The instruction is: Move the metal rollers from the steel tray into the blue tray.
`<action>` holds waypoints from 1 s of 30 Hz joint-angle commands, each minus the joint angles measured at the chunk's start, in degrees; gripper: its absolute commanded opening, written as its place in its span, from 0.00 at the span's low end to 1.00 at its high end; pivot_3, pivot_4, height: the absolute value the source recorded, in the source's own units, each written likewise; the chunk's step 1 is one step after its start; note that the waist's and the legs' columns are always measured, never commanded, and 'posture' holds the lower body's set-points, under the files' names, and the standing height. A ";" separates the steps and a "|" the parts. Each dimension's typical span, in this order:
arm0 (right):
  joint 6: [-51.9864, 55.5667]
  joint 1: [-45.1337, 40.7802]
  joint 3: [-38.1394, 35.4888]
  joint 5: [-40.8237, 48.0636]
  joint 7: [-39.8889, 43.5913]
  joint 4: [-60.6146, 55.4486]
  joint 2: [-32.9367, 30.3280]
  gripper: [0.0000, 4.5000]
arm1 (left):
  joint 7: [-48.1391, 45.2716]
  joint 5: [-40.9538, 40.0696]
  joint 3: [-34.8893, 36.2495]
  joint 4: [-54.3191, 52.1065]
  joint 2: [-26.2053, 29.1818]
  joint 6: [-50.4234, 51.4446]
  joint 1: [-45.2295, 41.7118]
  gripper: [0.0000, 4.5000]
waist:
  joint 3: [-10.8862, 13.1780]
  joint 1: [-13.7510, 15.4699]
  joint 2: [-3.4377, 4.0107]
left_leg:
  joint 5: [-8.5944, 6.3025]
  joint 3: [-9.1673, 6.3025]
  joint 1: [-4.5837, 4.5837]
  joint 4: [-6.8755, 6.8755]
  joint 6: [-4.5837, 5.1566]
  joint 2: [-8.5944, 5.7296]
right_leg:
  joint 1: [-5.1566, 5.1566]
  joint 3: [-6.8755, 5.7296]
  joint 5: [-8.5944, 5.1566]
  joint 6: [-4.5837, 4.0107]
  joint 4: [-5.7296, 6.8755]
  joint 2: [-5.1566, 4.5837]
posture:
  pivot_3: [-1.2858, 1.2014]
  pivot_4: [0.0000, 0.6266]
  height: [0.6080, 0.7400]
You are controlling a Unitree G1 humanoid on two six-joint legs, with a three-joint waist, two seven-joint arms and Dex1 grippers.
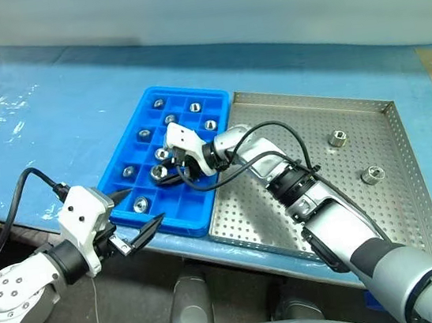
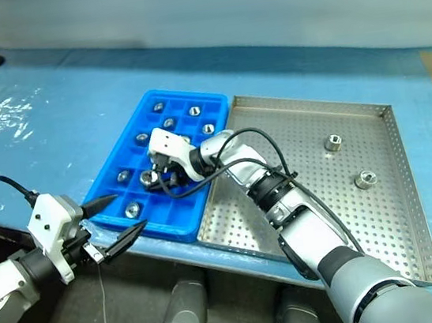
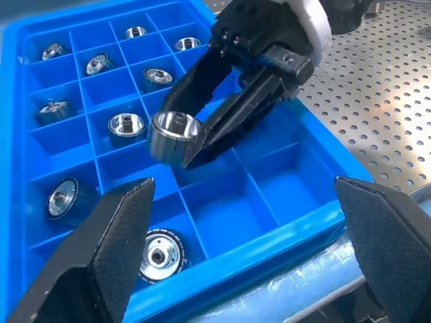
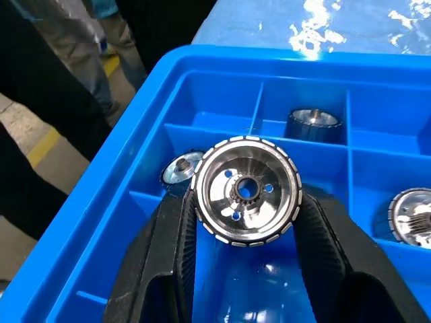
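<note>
Nearest, the left hand (image 1: 137,212) hangs wide open and empty just off the near edge of the bright blue compartmented plastic tray (image 1: 118,165). Over that tray's middle cells, the right hand (image 2: 154,177) is clamped on a shiny silver ring-shaped metal roller (image 4: 246,191). Beyond, on the blue-covered desk (image 1: 57,103), the perforated square steel tray (image 1: 327,218) carries two rollers (image 1: 337,139) well apart from both hands.

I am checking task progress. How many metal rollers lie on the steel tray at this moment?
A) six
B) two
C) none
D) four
B: two metal rollers rest apart on the perforated floor of the steel tray, toward its right side; the others sit in the blue tray or in the right gripper.
</note>
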 commanded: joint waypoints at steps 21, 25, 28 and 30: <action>-0.32 -3.53 -0.33 -4.59 -0.31 5.59 -1.41 0.36 | -0.01 -0.90 -1.97 1.04 2.55 -1.91 -2.67 1.00 | 0.00 0.94 0.00 | 0.11 0.00 0.08 0.03 -0.20 0.26 | -0.11 0.09 0.00 -0.09 0.24 0.35 | 0.75 0.24 1.00; -1.33 -2.90 0.66 -6.30 -0.74 6.19 -1.91 0.66 | -0.14 -0.44 -3.20 2.10 2.75 -2.25 -3.35 1.00 | 0.00 0.90 0.01 | 0.14 0.00 0.12 0.04 -0.24 0.29 | -0.13 0.13 -0.01 -0.09 0.34 0.39 | 0.74 0.24 1.00; -0.83 -2.70 -0.70 -5.79 -1.76 6.19 -1.65 0.89 | -0.36 0.00 -4.12 2.81 2.94 -2.64 -3.46 1.00 | -0.01 0.91 0.01 | 0.15 0.00 0.19 0.04 -0.27 0.29 | -0.12 0.17 -0.01 -0.09 0.41 0.41 | 0.74 0.24 1.00; -0.48 -2.81 -1.92 -4.95 -2.01 6.12 -1.66 0.99 | -0.56 -0.04 -4.52 3.22 3.10 -2.85 -3.78 1.00 | -0.01 0.89 0.01 | 0.15 -0.01 0.19 0.05 -0.27 0.29 | -0.11 0.17 0.01 -0.12 0.42 0.41 | 0.73 0.24 1.00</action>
